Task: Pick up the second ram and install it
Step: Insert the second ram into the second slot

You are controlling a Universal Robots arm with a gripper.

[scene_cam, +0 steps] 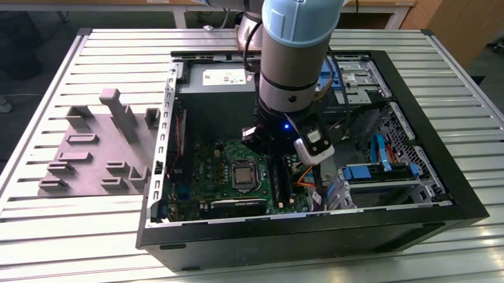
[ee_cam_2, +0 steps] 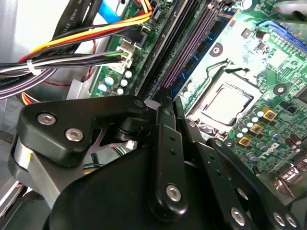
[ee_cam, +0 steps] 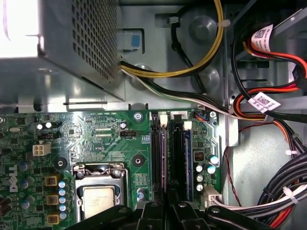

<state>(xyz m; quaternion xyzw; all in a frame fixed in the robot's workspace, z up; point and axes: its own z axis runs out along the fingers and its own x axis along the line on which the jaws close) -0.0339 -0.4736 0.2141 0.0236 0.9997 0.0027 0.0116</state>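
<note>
Hovering low inside the open computer case (scene_cam: 441, 194), claw (ee_cam: 165, 203) reaching down at the memory slots (ee_cam: 165, 148) beside the processor (ee_cam: 98, 199). Second ram (ee_cam: 187, 158) standing on edge in a slot. Claw seeming closed together over the sticks, though cannot tell for sure.

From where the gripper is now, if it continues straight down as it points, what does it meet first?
Probably the memory slots on the motherboard, where the gripper sits directly over them. A stick stands beside that line; depth is unclear.
</note>
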